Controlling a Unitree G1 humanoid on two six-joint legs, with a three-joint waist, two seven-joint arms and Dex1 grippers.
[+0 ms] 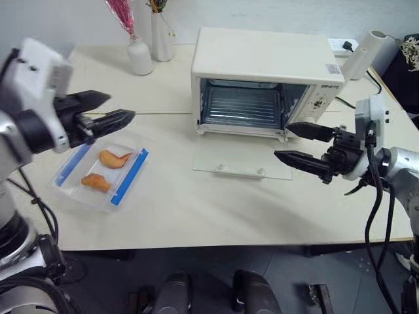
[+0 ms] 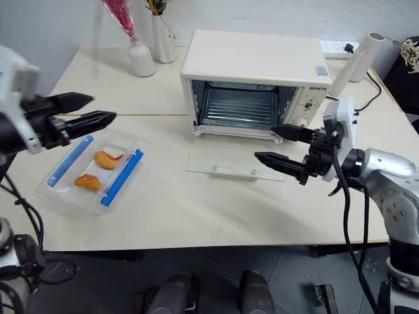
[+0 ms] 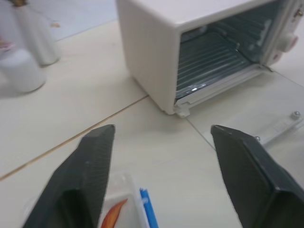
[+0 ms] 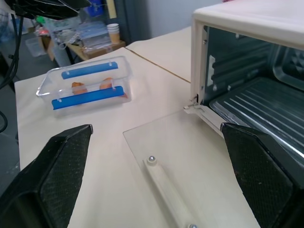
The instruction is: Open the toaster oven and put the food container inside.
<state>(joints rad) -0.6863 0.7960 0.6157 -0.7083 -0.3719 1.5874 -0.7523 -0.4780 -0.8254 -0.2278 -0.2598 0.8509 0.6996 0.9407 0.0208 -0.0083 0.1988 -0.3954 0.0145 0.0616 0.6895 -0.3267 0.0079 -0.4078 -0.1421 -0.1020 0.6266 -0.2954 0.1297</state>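
Two grippers, both empty with fingers spread wide. Toaster oven (image 1: 262, 72) sits at the back-centre of the counter (image 1: 196, 209); its glass door (image 1: 242, 160) is already dropped flat onto the counter, white bar handle at the near edge, wire rack exposed. So the opening step looks done; the step in hand is picking up the food container (image 1: 101, 169).

Food container lies flat on the counter, well to the left of the oven, lid on, blue clips along both long sides, two orange-brown fried pieces inside. Left gripper (image 1: 98, 111) hangs above its far end, pointing roughly level toward the oven, not touching it. Right gripper (image 1: 304, 145) hovers over the right corner of the open door, just in front of the oven mouth.

Next move, as a judgement: left gripper has to tilt down and drop onto the container, likely taking a long edge or end, since the box is flat and wide. Right gripper should clear the oven mouth, or come across to help carry.

View differences: right wrist view shows the door's handle screws, the hinge corner and the container side-on, with the left gripper (image 4: 52, 7) above it. Left wrist view shows the oven's blank left wall and just a corner of the container. Head views and left wrist view show two white vases (image 1: 139, 55) behind.
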